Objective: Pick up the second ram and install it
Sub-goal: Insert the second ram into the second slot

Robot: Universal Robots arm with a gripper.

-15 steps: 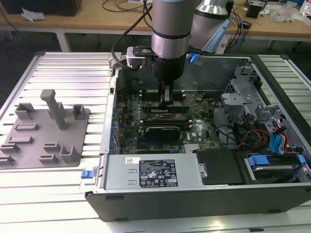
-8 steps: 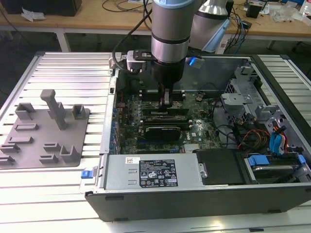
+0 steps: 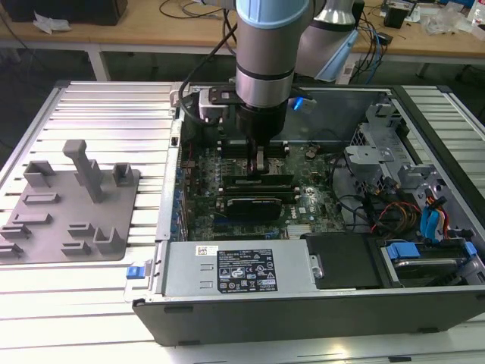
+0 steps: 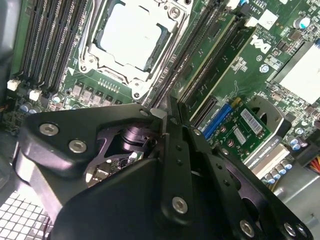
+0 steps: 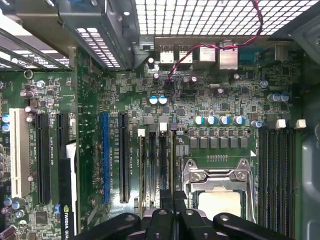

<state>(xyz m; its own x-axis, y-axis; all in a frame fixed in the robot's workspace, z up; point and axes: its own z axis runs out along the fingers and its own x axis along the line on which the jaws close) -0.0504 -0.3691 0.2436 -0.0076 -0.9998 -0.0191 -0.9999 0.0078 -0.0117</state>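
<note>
Open computer case: pincer closed above memory slots beside CPU socket.

This is a robotics lab or electronics workshop. A silver-and-blue jointed robot arm stands over a ribbed aluminium-profile worktop. On it sits an open black desktop computer case with its green motherboard bared, beside a grey plastic fixture plate. Behind run pale wooden worktops strewn with tangled black cables.
</note>
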